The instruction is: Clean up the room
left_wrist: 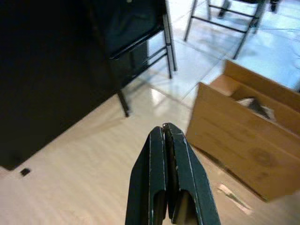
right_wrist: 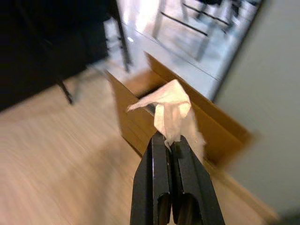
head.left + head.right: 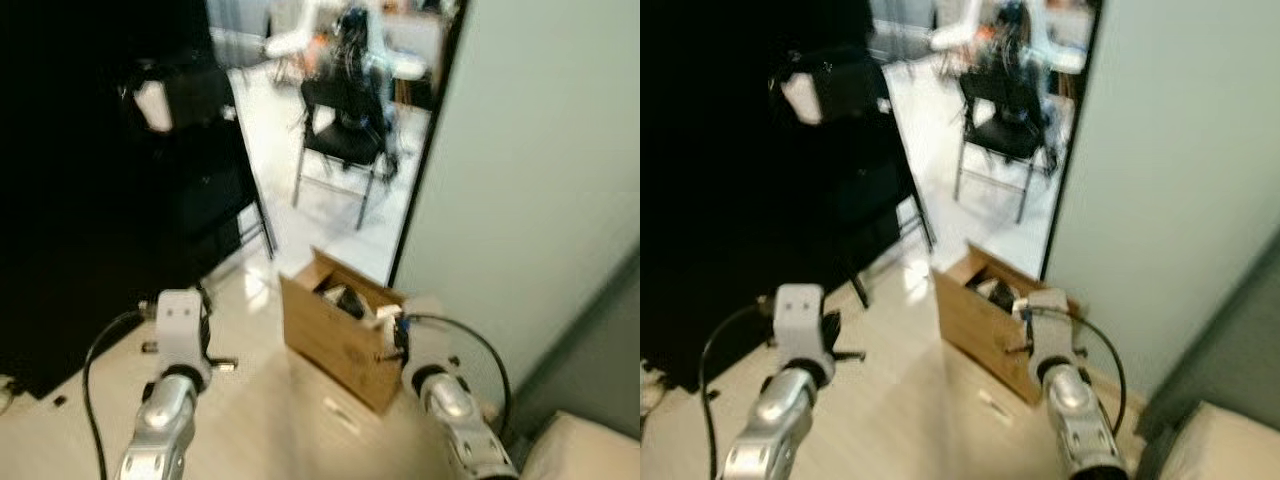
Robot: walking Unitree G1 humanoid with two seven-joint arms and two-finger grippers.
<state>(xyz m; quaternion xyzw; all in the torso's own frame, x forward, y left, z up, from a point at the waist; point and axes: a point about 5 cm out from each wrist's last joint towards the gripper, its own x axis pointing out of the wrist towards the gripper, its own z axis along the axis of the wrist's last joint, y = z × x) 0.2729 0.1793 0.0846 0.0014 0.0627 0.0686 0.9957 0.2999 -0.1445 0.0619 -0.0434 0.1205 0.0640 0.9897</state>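
My right gripper (image 2: 171,140) pinches a crumpled white tissue (image 2: 171,110) just short of the open brown cardboard box (image 2: 187,117), which lies straight ahead.

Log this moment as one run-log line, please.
right gripper: shut on tissue | near cardboard box | left gripper: shut, idle

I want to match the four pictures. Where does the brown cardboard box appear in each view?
Left eye view: brown cardboard box, lower centre, on the floor by the doorway.
Right eye view: lower centre.
Left wrist view: right side, beyond the left gripper.
Right wrist view: centre, behind the white tissue.
Shared landmark: black metal chair.
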